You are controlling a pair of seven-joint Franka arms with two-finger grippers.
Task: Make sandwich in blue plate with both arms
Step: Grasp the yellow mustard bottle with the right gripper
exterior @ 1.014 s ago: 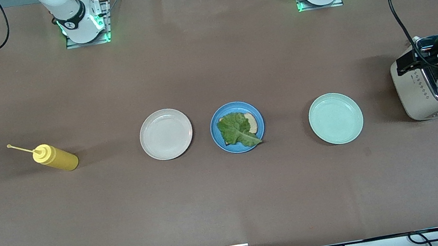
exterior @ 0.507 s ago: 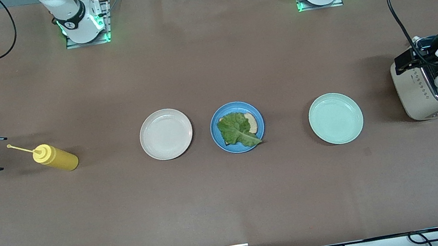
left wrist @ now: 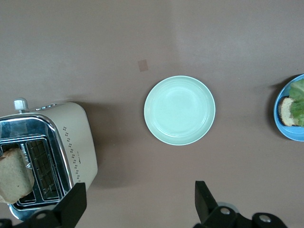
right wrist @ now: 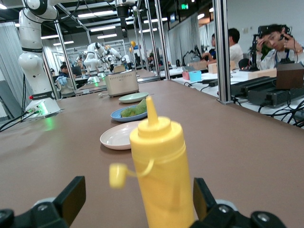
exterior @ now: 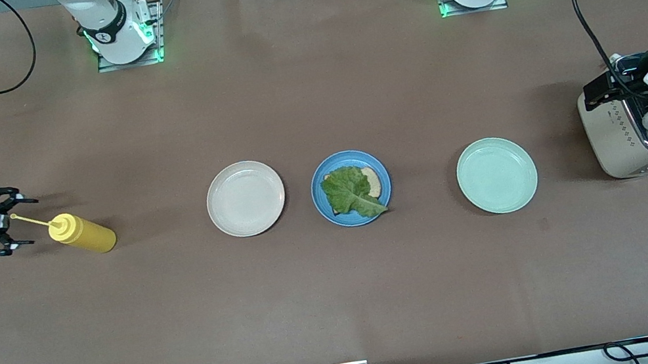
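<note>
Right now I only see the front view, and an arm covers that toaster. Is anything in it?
Observer: Yes. The left wrist view shows a bread slice standing in one slot of the toaster.
Operator: Is that arm holding it?
Observer: No. The left gripper hangs open over the toaster, apart from the slice.
Operator: Is the yellow bottle lying down?
Observer: No. The right wrist view shows the bottle upright, just ahead of the open right gripper, untouched.
</note>
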